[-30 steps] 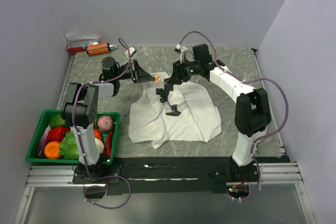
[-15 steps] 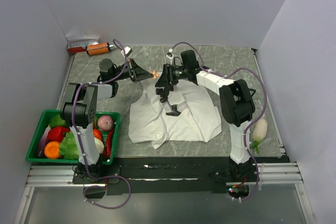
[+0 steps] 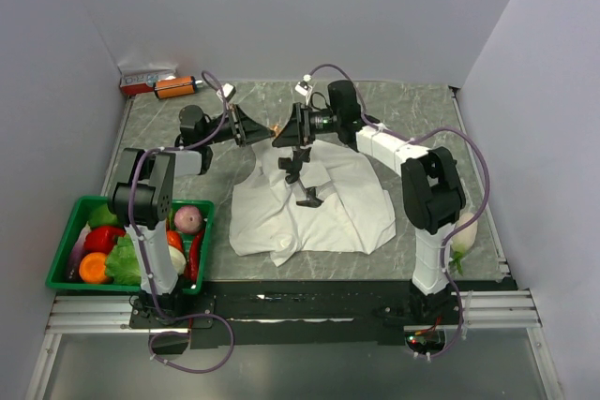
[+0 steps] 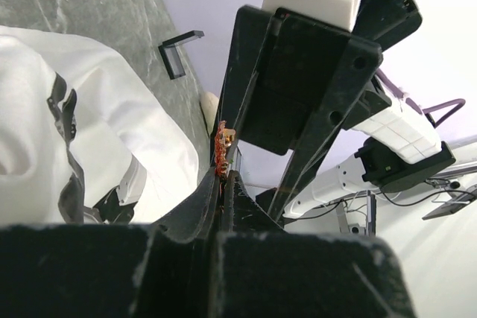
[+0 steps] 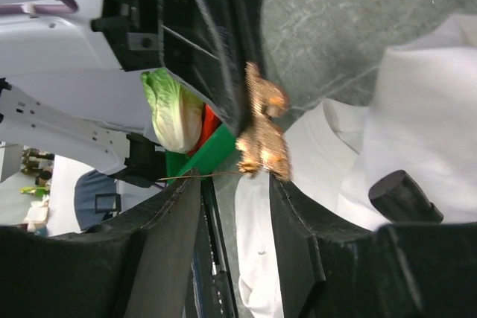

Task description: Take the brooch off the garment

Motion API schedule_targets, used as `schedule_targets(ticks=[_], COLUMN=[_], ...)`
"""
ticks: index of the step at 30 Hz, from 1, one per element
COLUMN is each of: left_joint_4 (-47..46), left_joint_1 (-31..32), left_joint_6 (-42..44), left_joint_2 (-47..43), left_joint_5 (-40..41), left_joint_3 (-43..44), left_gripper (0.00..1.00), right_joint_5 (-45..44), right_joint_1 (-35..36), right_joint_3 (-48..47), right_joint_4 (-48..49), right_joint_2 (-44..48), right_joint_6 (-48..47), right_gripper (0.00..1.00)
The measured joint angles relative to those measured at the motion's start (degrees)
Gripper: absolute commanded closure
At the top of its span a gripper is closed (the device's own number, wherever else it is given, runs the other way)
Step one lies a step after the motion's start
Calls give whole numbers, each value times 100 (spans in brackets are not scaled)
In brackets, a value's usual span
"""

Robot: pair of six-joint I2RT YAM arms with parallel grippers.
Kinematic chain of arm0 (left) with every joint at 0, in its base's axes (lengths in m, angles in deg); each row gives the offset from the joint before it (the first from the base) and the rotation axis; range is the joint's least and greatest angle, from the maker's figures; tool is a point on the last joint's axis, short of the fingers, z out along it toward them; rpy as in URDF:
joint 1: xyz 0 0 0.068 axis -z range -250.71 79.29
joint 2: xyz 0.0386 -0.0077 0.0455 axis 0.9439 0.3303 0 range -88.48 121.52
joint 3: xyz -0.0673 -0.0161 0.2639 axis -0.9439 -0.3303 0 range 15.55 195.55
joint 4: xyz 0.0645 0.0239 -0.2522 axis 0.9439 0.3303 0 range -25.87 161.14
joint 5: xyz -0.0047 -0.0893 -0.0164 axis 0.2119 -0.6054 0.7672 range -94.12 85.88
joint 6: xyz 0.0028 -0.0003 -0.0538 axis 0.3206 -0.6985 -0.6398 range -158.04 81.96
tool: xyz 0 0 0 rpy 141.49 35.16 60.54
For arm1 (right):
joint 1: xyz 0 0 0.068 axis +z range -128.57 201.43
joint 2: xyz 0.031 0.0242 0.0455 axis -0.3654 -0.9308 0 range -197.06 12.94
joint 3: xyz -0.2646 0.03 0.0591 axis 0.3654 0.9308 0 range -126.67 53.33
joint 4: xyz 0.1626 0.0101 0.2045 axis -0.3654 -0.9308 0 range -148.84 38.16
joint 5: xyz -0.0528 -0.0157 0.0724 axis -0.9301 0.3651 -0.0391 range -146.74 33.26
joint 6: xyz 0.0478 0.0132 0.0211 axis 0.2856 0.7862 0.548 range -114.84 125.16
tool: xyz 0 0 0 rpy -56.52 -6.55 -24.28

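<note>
The brooch (image 3: 276,128), a tiny orange-red piece, is pinched in my left gripper (image 3: 268,130), lifted off the garment above the table. The left wrist view shows the fingers shut on the brooch (image 4: 222,148) at their tips. My right gripper (image 3: 285,134) is open and faces it tip to tip. In the right wrist view the brooch (image 5: 264,130) sits just beyond my open right gripper (image 5: 235,184), touching one fingertip (image 5: 287,191), with a thin pin stretching across the gap. The white garment (image 3: 323,203) with black printed shapes lies crumpled on the table below.
A green basket (image 3: 66,231) of vegetables stands at the near left. An orange bottle (image 3: 175,87) and a small box (image 3: 145,77) lie at the back left corner. A white vegetable (image 3: 466,229) lies near the right arm's base. Grey walls close in three sides.
My right gripper has swung a little left, rising slightly to meet the left gripper's tip. The left gripper, still holding the brooch, shifted slightly back.
</note>
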Motion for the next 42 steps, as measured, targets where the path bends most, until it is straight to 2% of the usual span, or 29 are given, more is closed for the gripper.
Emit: schedule_targets(ticks=[17, 22, 30, 34, 37, 42], left_joint_4=[-83, -232, -461, -433, -365, -240], left_joint_1=[133, 304, 426, 426, 420, 422], left_joint_6=[63, 70, 46, 68, 72, 160], left_joint_2=[0, 7, 17, 85, 111, 127], left_joint_5=[-7, -354, -640, -654, -654, -649], left_joint_3=[26, 28, 28, 28, 28, 28], left_gripper=[99, 99, 99, 99, 99, 99], right_joint_5=[-153, -291, -396, -269, -116, 164], right_joint_1=[-66, -149, -269, -328, -343, -367], right_joint_3=[-181, -297, -634, -446, -177, 295], right_joint_4=[-380, -466, -584, -509, -481, -459], right_joint_2=[17, 15, 15, 72, 175, 413], right_joint_6=[72, -155, -448, -470, -505, -520], right_gripper=[49, 44, 44, 42, 34, 30])
